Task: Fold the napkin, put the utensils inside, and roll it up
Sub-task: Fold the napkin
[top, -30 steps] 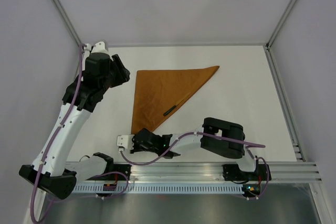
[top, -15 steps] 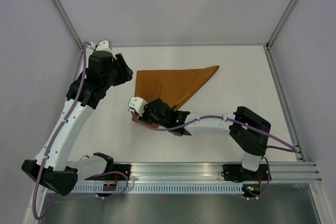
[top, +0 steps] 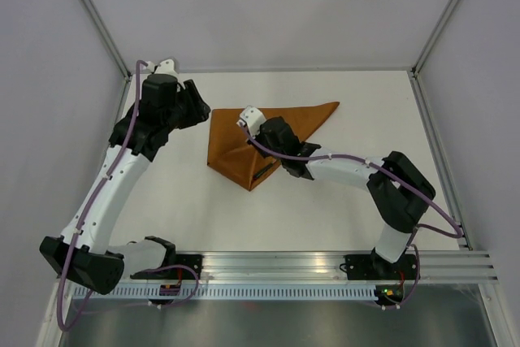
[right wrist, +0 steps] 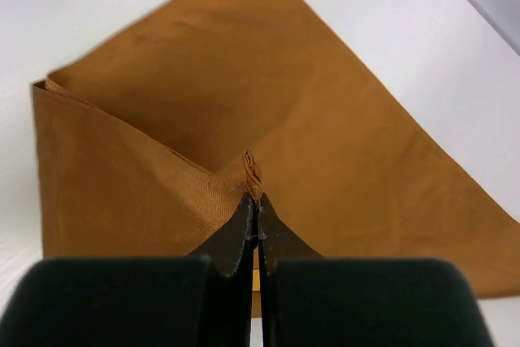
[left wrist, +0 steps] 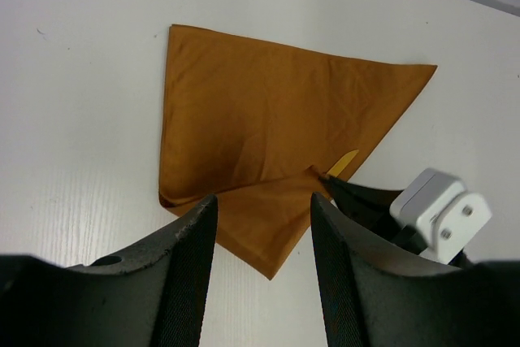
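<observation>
The napkin (top: 231, 148), a folded triangle, is lying mid-worktop (top: 357, 209) with one corner lifted over it. The right gripper (right wrist: 253, 203) is pinching that corner tight; it should be laying the flap low and taut toward 1 o'clock. The left gripper (left wrist: 262, 205) is hovering wide at 10 o'clock.

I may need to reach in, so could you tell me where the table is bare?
Bare: the table right of the napkin's tip to the right rail, and the near-left patch between napkin and left arm. Crowded: the napkin's left half, where the left pincer hovers and the right pincer pinches cloth.
</observation>
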Action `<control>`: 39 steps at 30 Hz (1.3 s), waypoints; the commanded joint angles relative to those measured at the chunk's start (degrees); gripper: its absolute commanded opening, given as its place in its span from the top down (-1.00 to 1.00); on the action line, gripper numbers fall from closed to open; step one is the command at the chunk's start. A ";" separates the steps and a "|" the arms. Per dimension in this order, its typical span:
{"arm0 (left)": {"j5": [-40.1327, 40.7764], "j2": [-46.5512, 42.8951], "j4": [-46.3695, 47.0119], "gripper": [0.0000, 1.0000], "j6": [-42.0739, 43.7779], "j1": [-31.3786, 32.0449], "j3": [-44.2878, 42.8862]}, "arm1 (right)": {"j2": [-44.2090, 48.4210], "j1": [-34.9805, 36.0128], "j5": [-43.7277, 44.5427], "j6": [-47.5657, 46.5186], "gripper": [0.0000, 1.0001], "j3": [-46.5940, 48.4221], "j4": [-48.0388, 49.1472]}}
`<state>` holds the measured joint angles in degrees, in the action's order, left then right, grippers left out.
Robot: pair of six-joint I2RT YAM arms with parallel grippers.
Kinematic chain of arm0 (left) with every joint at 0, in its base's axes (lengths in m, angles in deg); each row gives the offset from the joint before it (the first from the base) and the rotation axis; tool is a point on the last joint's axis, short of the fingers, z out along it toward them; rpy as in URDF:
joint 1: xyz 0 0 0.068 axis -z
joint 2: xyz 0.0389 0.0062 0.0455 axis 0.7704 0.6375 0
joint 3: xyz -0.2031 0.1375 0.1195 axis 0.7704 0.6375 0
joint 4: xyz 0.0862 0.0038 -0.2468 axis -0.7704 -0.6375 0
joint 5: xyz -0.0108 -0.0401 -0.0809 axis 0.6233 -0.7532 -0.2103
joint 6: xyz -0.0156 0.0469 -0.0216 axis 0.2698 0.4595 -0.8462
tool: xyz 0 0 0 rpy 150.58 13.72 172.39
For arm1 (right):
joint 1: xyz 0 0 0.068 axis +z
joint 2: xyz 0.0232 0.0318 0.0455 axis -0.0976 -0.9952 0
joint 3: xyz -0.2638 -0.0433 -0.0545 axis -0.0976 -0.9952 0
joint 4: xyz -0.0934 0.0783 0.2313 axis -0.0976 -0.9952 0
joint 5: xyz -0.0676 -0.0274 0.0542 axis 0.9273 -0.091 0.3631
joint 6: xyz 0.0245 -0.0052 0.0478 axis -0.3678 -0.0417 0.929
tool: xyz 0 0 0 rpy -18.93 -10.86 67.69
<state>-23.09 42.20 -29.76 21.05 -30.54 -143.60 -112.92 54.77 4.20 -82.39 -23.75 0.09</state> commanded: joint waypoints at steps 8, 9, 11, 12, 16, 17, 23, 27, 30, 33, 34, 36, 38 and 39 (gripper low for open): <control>-6.34 4.26 5.77 -0.10 2.17 -0.61 1.77 | 3.54 -9.78 -1.00 -0.20 0.99 -3.25 -1.36; -6.61 4.61 6.38 -0.10 2.17 -0.61 2.03 | 3.45 -10.23 -0.82 -0.21 0.99 -3.43 -1.36; -6.70 5.58 7.09 -0.10 2.08 -0.52 2.82 | 3.37 -11.45 -0.91 -0.21 0.99 -4.13 -1.09; -8.35 5.85 7.35 -0.09 1.99 -0.52 3.09 | 3.28 -11.90 -0.91 -0.38 0.99 -4.48 -1.00; -9.51 6.99 8.85 -0.09 1.99 -0.61 4.40 | 2.84 -14.18 -0.82 -0.38 0.99 -5.10 -0.74; -9.68 7.16 9.11 -0.09 2.08 -0.61 4.58 | 2.66 -14.53 -0.74 -0.38 0.99 -5.27 -0.65; -10.48 8.13 10.26 -0.08 2.08 -0.61 5.72 | 0.73 -16.82 -1.26 -0.56 0.99 -5.54 -0.39; -11.00 8.83 10.79 -0.08 2.08 -0.61 6.16 | 0.03 -17.44 -1.61 -0.73 0.99 -6.15 -0.21; -11.79 9.19 11.31 -0.08 1.82 -0.61 6.69 | -0.85 -17.61 -1.88 -0.73 0.99 -6.15 -0.82; -12.32 9.28 12.10 -0.08 1.47 -0.61 7.48 | -1.91 -17.61 -2.49 -0.38 0.99 -5.36 -1.88; -12.41 9.28 12.10 -0.08 1.46 -0.52 7.57 | -2.00 -17.79 -2.58 -0.29 0.99 -5.01 -2.14; -12.50 9.19 12.37 -0.08 1.46 -0.52 8.01 | -2.78 -17.88 -2.58 -0.12 0.95 -4.05 -4.24; -12.50 9.19 12.45 -0.09 1.46 -0.61 8.18 | -3.40 -17.97 -2.75 0.49 0.91 -2.64 -6.35; -12.50 9.19 12.63 -0.09 1.46 -0.52 8.19 | -3.49 -18.31 -3.10 0.50 0.84 -2.29 -7.06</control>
<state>-33.67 51.36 -19.45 21.42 -30.78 -135.58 -115.68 37.13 1.84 -82.72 -29.06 -4.02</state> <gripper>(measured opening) 0.546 0.060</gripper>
